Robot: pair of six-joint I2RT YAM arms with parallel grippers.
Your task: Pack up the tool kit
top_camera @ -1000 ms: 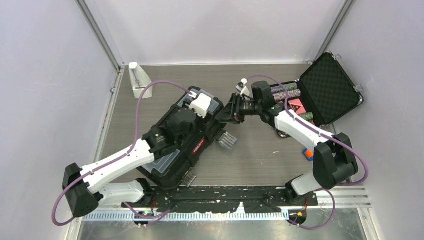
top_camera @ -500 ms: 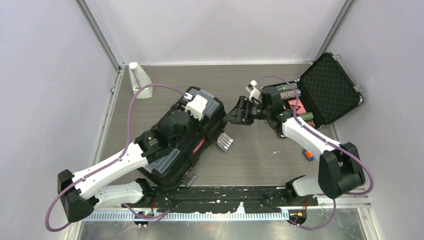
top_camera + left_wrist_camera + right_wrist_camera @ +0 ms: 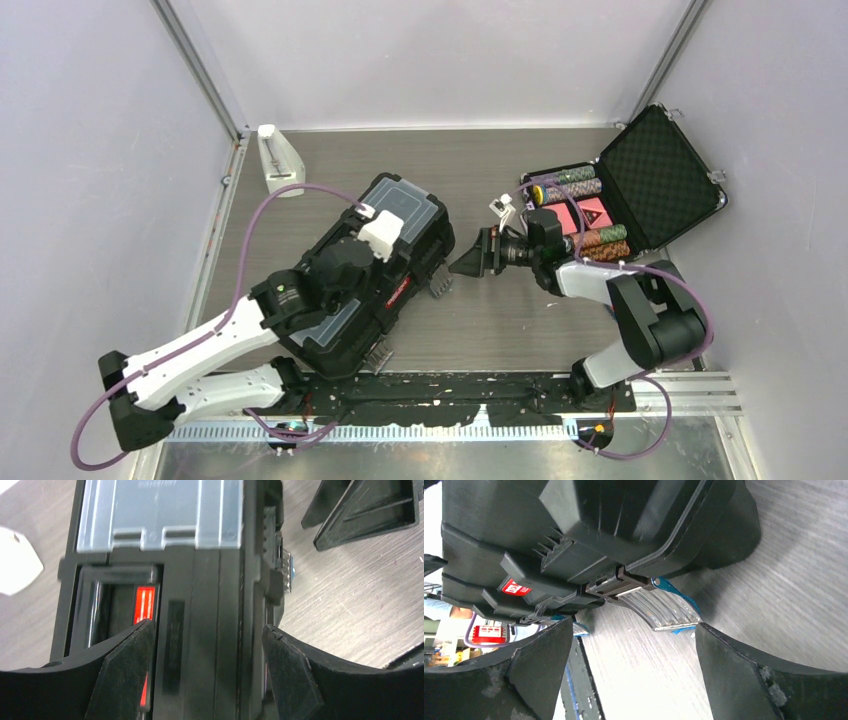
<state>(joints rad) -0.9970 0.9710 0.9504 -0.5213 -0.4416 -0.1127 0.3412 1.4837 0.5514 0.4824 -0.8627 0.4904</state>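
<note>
Since a second ago the right arm has drawn back from the end of the toolbox and its tool has widened. The left arm has slid back along the lid.

From above, the toolbox (image 3: pixel 420 225) lies closed and slanted on the worktop (image 3: pixel 520 330), left of centre. The right tool (image 3: pixel 475 255) stands just beside its right end, fingers apart and holding nothing. The nearer latch (image 3: pixel 438 282) sticks out from the box, so I judge it is not yet fastened. Bare worktop between the toolbox and the open poker chip case (image 3: pixel 640 190) gives the right arm room to move.

At the left wrist, the left tool (image 3: pixel 207 630) is spread, with one finger over the red-labelled handle (image 3: pixel 145 605) and the other past the front edge of the box. I see no squeeze. The clear lid compartment (image 3: pixel 160 515) lies ahead.

At the right wrist, the right tool gapes with nothing between its fingers. The latch (image 3: pixel 664 610) sticks out flared over the worktop just ahead and is probably the next target.
</note>
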